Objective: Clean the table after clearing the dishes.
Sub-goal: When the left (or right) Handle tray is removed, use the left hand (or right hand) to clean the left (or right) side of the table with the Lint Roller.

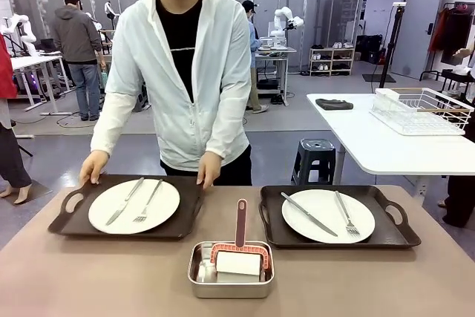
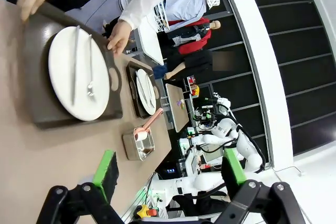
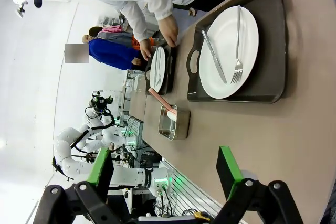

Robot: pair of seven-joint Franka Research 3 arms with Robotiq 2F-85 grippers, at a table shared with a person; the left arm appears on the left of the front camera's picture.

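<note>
Two white plates, each with a knife and fork, lie on dark handled trays on the brown table [image 1: 111, 272]. The left plate [image 1: 165, 206] is on the left tray [image 1: 63, 217], whose far edge the person's hands [image 1: 93, 167] hold. The right plate [image 1: 323, 206] rests on the right tray [image 1: 393, 231]. My left gripper [image 2: 170, 174] is open above the table's near side, empty, with the left plate [image 2: 63, 72] ahead of it. My right gripper [image 3: 164, 171] is open and empty too, facing the right plate [image 3: 249, 35].
A steel pan [image 1: 230, 291] with a pink-handled scraper [image 1: 241, 220] and a white block stands at the front middle. A white table [image 1: 386, 146] with a wire rack [image 1: 423, 109] and a dark stool [image 1: 315, 157] stand behind on the right. People stand farther off.
</note>
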